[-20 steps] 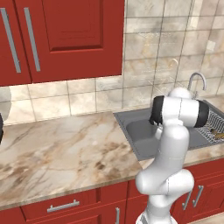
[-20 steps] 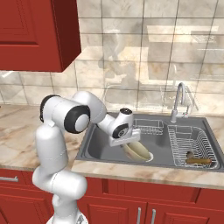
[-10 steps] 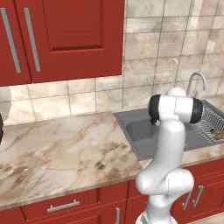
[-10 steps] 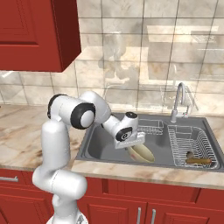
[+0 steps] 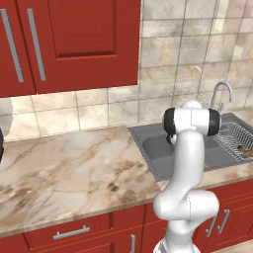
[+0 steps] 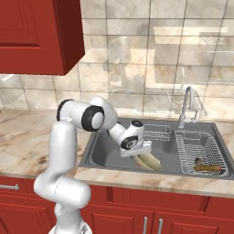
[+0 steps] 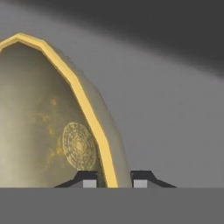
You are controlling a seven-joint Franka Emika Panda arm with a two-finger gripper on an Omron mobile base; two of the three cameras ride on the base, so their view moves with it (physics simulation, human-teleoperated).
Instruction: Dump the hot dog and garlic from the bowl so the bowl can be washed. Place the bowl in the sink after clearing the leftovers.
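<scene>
Gripping bowl rim — gripper inside sink

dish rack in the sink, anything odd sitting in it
Yes: the hot dog lies in the wire dish rack on the sink's right side, an odd spot for leftovers. The bowl, pinched at its rim by the gripper, looks empty.

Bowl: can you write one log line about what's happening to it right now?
tool: shut on bowl rim | bowl: empty, low inside sink | hot dog: in wire rack
</scene>
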